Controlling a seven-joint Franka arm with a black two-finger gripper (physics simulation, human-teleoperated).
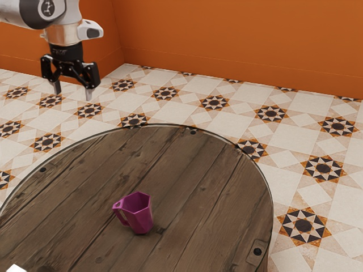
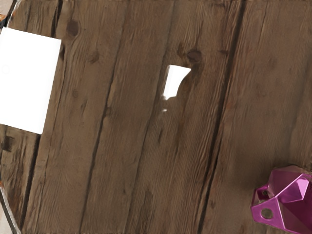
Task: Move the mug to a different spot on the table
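A magenta faceted mug [image 1: 136,211] stands upright on the round wooden table [image 1: 187,175], toward its front, with its handle facing the exterior view's left. My gripper [image 1: 72,90] hangs open high above the table's far left side, well apart from the mug, with nothing between its fingers. In the wrist view the mug [image 2: 286,200] lies far below on the planks [image 2: 136,146], off to one side of my hand.
A white rectangular patch [image 2: 27,80] lies on the tabletop near its rim, and a small white spot [image 2: 174,80] shows mid-table. Patterned tile floor [image 1: 295,130] surrounds the table, with orange walls [image 1: 238,34] behind.
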